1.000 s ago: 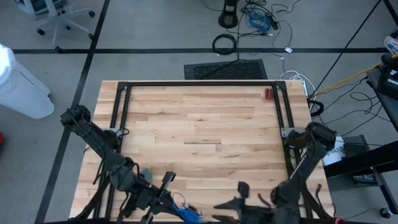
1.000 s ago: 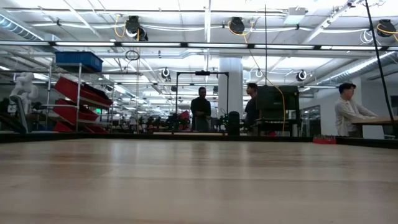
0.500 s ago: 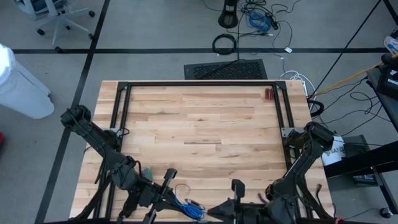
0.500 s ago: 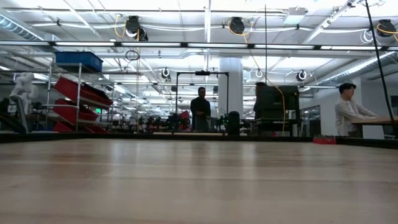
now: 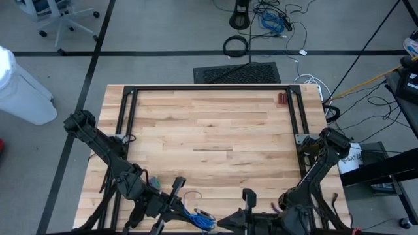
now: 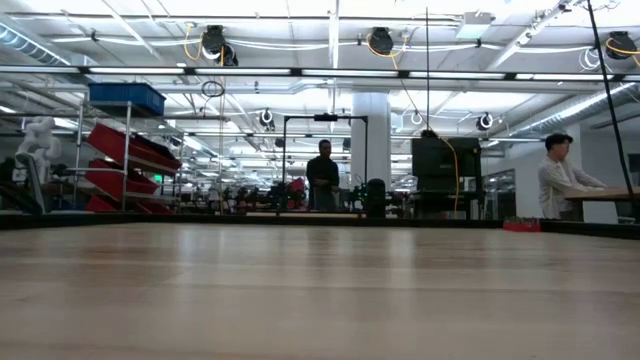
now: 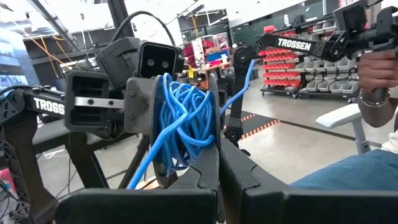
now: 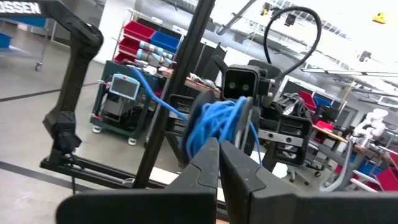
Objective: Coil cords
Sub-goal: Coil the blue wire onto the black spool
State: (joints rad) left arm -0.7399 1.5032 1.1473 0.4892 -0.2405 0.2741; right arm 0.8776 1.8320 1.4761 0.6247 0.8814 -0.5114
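Blue cord [image 7: 180, 118] is wound on a dark-flanged spool between both grippers at the tabletop's [image 5: 209, 130] near edge. Left fingers [image 7: 205, 171] and right fingers [image 8: 208, 163] are closed together, each touching the spool. Opposing gripper housings hide its far side. A small red block lies well apart.
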